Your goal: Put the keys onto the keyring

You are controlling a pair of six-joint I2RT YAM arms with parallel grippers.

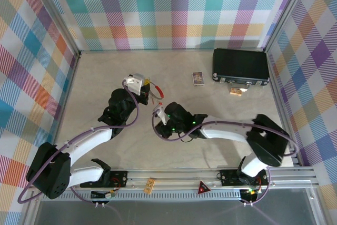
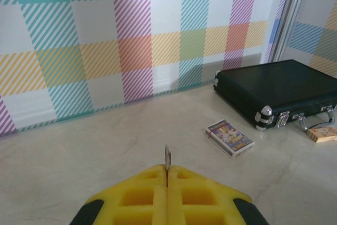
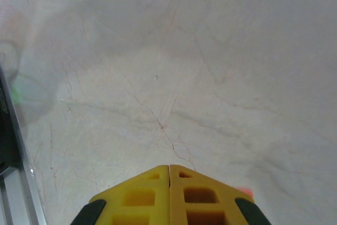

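Keyring is sitting pinched edge-on in the closed left gripper, so the closed right gripper, with a red key peeking beside its fingertips, is likely needing slow, steady alignment toward it.

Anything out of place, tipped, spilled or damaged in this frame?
Nothing stands out. The black case lies shut at the far right, the card box flat beside it, a tan block by its handle. The left gripper, jaws shut, pinches the keyring; nothing spilled or damaged.
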